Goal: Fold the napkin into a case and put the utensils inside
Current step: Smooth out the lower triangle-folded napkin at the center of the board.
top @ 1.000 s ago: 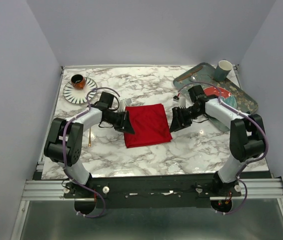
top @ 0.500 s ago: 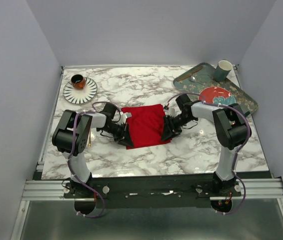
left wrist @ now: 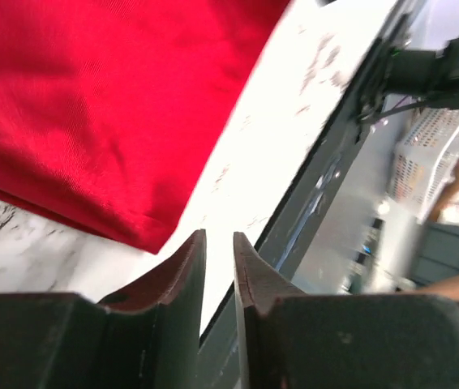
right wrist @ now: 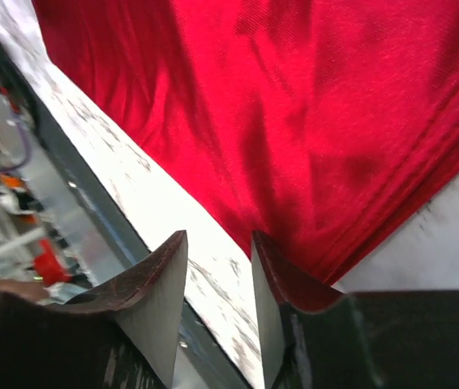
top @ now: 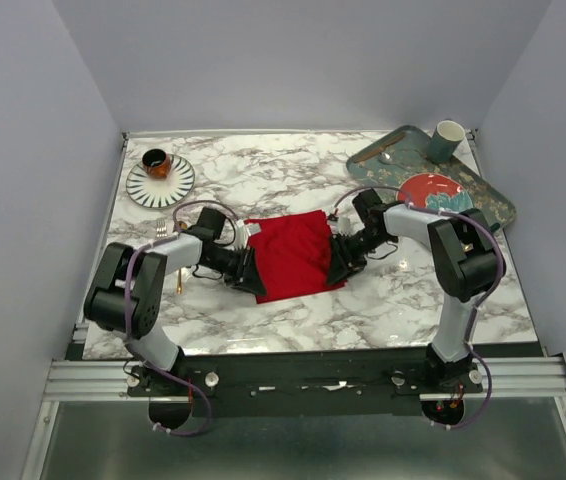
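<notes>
Both slightly parted and empty, the left end effector (left wrist: 218, 239) and right end effector (right wrist: 219, 239) are flanking the napkin (top: 291, 255), ideally nipping its side edges low against the tabletop (top: 383, 300) together.

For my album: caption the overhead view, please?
Left gripper and right gripper flank the red napkin on a marble table.

Red napkin (top: 291, 256) is soft sheeny cloth on glossy marble-look table (top: 393, 300)
</notes>
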{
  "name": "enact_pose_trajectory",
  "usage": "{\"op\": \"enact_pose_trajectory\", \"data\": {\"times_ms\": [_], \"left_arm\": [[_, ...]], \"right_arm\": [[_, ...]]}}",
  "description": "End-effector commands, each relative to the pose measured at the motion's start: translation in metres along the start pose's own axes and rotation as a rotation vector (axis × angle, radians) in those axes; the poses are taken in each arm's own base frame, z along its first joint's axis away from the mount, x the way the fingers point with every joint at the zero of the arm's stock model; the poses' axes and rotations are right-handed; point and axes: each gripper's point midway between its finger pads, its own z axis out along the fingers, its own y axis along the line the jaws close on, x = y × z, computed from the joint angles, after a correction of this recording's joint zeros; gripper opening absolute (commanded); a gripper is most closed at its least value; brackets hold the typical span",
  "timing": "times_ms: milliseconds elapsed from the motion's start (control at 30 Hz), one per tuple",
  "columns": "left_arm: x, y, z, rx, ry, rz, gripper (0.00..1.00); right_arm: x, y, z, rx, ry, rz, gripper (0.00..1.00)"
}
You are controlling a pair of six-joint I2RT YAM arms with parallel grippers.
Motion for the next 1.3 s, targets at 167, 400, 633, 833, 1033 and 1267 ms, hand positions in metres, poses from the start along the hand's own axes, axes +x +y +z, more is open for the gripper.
{"op": "enact_pose_trajectory", "data": {"times_ms": [167, 400, 633, 833, 1033, 1267], "left_arm": [[-0.107, -0.051, -0.038, 0.077, -0.308, 0.198, 0.31], [-0.174, -0.019, -0.029, 0.044, -0.406, 0.129, 0.31], [-0.159, 0.043, -0.011, -0.031, -0.366, -0.053, 0.29], [-0.122, 0.061, -0.003, -0.079, -0.291, -0.143, 0.28], [-0.098, 0.041, -0.017, -0.090, -0.247, -0.087, 0.28], [-0.114, -0.002, -0.055, -0.135, -0.244, 0.271, 0.34]], "right_arm": [[-0.019, 0.046, -0.038, -0.052, -0.088, -0.202, 0.52], [-0.034, 0.035, -0.026, -0.051, -0.088, -0.155, 0.52], [-0.016, -0.004, 0.001, 0.003, -0.006, -0.092, 0.52], [-0.006, -0.032, 0.004, 0.120, 0.041, -0.082, 0.51], [-0.028, -0.049, -0.012, 0.251, 0.036, -0.118, 0.51], [-0.052, -0.001, -0.048, 0.202, -0.051, -0.224, 0.55]]}}
